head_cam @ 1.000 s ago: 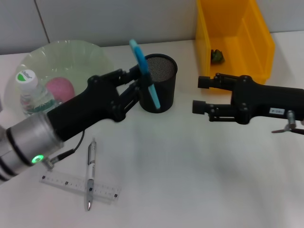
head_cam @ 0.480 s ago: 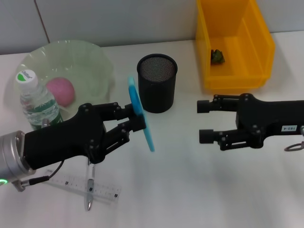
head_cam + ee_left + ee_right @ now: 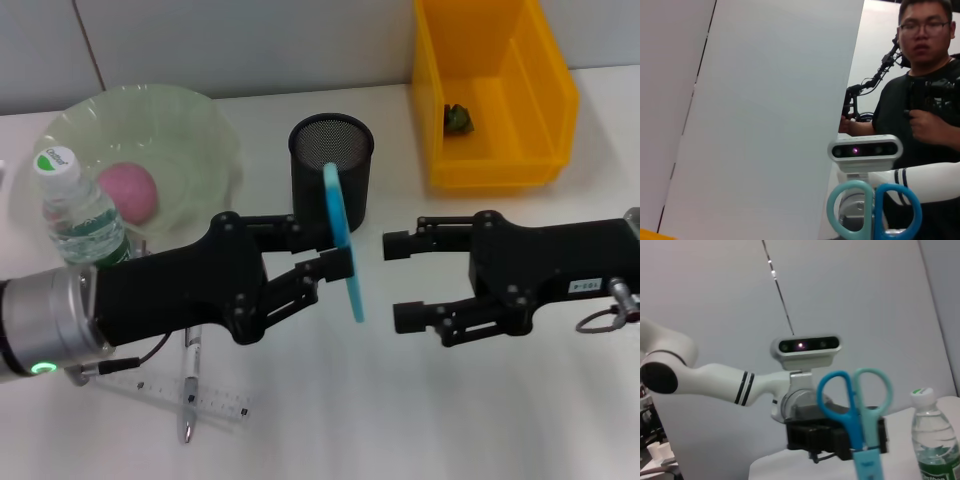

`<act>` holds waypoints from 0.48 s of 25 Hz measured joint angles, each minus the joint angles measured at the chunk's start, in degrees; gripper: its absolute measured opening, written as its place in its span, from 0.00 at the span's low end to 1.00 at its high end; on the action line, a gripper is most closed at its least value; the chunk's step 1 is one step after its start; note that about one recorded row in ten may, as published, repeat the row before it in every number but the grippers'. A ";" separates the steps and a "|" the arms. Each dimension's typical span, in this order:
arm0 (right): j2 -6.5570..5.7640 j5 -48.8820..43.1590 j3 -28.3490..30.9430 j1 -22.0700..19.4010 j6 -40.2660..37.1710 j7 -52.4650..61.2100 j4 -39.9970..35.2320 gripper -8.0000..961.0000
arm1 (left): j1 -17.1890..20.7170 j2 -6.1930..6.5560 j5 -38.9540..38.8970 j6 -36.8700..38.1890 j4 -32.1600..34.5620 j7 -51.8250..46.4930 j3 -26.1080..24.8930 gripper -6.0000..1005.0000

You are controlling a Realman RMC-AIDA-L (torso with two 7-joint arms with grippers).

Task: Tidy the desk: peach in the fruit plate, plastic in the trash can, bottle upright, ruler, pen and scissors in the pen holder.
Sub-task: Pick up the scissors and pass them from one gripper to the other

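Observation:
My left gripper is shut on the blue scissors, holding them on edge above the table in front of the black mesh pen holder. Just right of the scissors, my right gripper stands open and faces them without touching. Their handles show in the left wrist view and the right wrist view. The pink peach lies in the green fruit plate. The bottle stands upright beside it. The pen lies across the clear ruler at the front left. Green plastic sits in the yellow trash can.
The pen holder stands close behind the scissors and both grippers. The trash can is at the back right against the wall. My left forearm passes over the table between the plate and the pen. A person stands beyond the table in the left wrist view.
My left gripper has carried the scissors from the pen holder's rim forward and then right, to the table's middle. My right gripper has moved left and forward, close to them.

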 joint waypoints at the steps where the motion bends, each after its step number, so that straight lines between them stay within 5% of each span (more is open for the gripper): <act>1: 0.77 -0.53 -0.16 -0.05 0.22 -0.78 -0.84 0.85 | -0.26 -0.09 0.16 -0.32 0.02 -0.01 0.00 0.30; 6: 2.12 -1.70 -0.54 -0.36 0.89 -2.24 -2.91 0.85 | -1.93 -0.30 2.03 -2.02 0.12 -1.03 -0.16 0.30; 12: 2.31 -1.84 -0.51 -0.41 1.25 -3.11 -3.14 0.85 | -2.58 0.12 2.67 -2.30 0.24 -1.48 -0.75 0.31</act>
